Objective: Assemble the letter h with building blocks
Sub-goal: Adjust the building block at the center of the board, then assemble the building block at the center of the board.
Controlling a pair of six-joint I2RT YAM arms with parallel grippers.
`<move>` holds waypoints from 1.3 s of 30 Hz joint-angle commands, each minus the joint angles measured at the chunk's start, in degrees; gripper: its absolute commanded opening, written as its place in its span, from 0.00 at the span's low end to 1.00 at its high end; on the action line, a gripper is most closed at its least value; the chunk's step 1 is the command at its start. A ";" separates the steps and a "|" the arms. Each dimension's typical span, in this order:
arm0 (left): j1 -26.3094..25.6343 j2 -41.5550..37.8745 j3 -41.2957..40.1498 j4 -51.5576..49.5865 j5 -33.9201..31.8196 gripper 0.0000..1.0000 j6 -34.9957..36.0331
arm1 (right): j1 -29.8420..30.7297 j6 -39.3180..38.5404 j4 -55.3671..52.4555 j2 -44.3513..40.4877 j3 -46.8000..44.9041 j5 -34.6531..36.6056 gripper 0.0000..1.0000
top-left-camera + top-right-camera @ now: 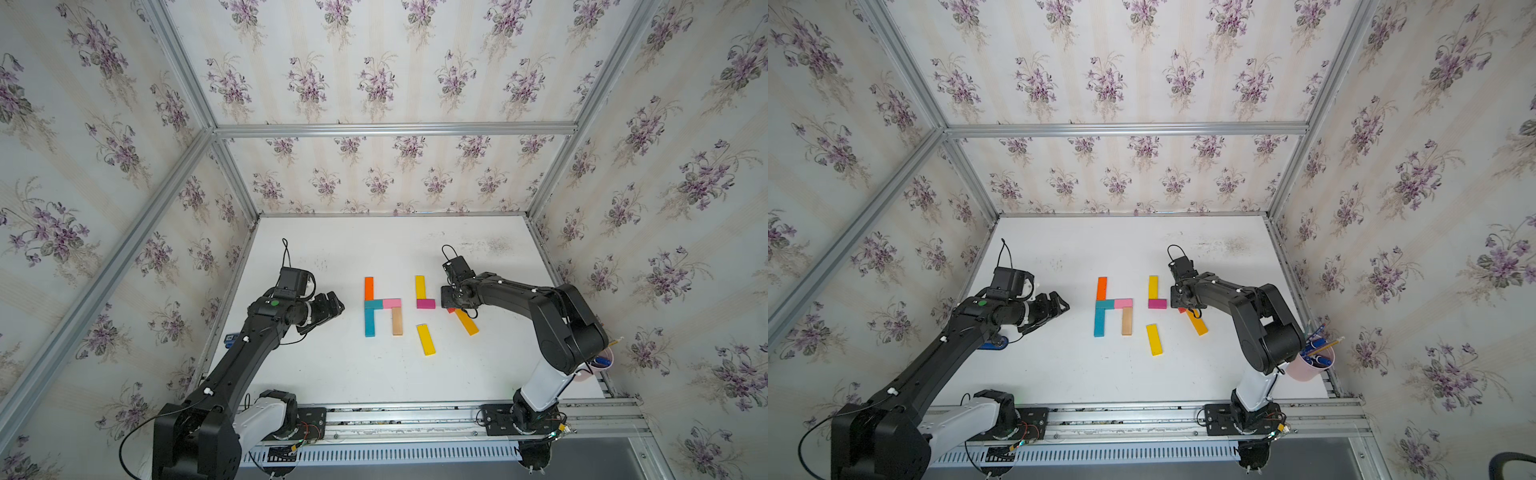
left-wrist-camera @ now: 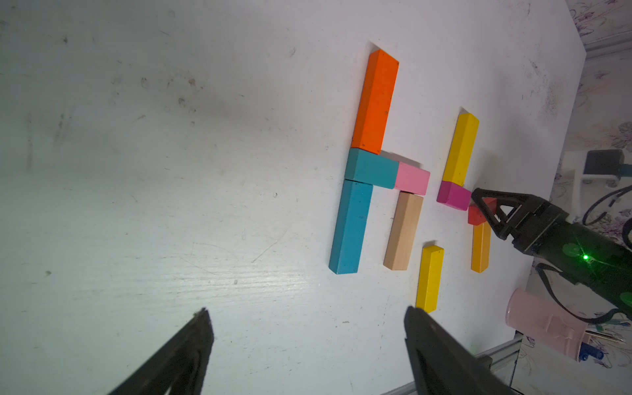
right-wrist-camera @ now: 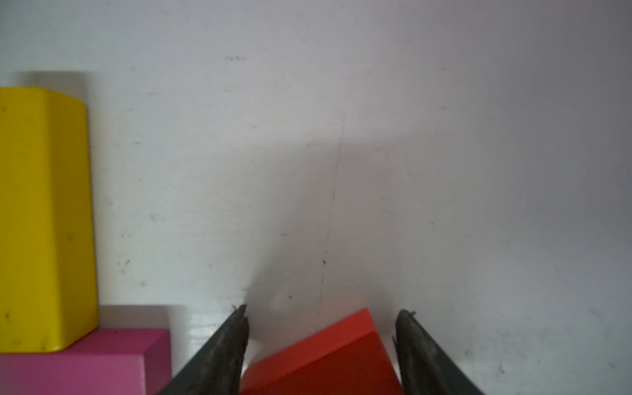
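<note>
Left pincer [image 2: 307, 313]: jaws wide, nothing between them. In both top views it sits at left-centre over the white counter [image 1: 332, 374], well apart from the building blocks. Centre of frame, a small h lies flat. The orange bar [image 1: 368, 288] sits end to end above the short teal bar [image 1: 373, 304], with the long teal bar [image 1: 369, 323] below as the stem. The pink bar [image 1: 392, 303] butts the short teal on its right, and the plain wood bar [image 1: 397, 321] hangs down from the pink. Just right of that, the upper yellow bar [image 1: 420, 286] stands on the magenta bar [image 1: 426, 304], the two touching in an L. A second yellow bar [image 1: 426, 339] lies loose below them, slightly slanted. Further right, the red bar [image 3: 328, 355] lies skewed, and the amber bar [image 1: 466, 322] runs diagonally down-right from it. Right pincer [image 3: 323, 313]: jaws moderately wide, low over the counter, one on each side of the red bar. The right wrist view shows the bar reaching both fingers. The magenta bar is just beside the left-hand finger [image 3: 225, 345] in that view.
</note>
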 commanded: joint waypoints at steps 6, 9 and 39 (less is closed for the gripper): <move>0.09 0.45 0.86 0.63 0.52 0.90 -0.11 | 0.14 1.04 -4.46 -2.74 -1.97 -3.64 0.80; 0.07 0.46 1.07 0.47 0.54 0.90 -0.05 | 0.22 2.02 -4.71 -3.86 -2.88 -3.81 0.81; 0.10 0.42 0.87 0.74 0.42 0.89 -0.05 | 1.42 5.99 -11.65 -8.10 -3.41 2.98 0.77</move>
